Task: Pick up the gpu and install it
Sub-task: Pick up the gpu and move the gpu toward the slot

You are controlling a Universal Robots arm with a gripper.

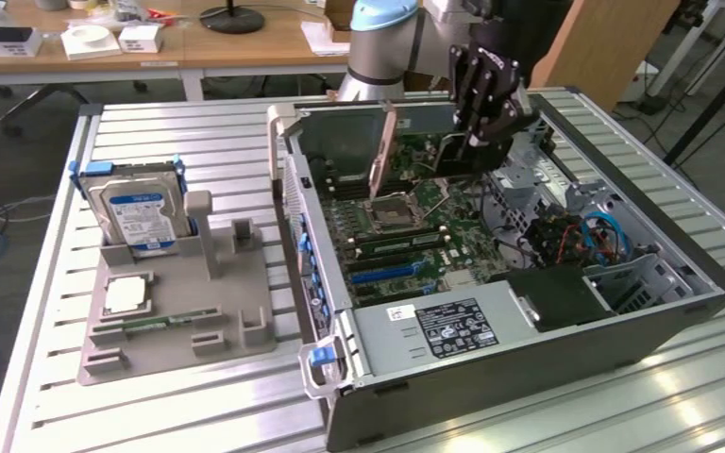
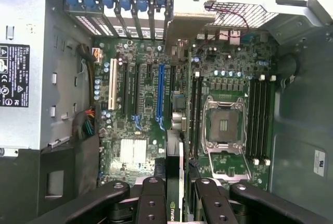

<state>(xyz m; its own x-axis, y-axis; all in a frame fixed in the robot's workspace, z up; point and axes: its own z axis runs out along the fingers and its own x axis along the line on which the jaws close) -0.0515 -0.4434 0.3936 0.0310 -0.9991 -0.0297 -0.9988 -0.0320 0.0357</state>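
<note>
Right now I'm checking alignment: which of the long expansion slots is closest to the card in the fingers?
The blue slot. The white slot and black slots lie farther from the gpu gripped between the fingers.

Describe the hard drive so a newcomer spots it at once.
On the exterior view's left of the open computer case lies a grey tray. At its far end stands the hard drive, upright. Unlike the flat square chip nearer the camera, it is tall with a blue label.

place: robotics lab | signs: slatted metal workbench (image 1: 148, 123), wooden desks (image 1: 275, 42), open pc case (image 1: 551, 373)
</note>
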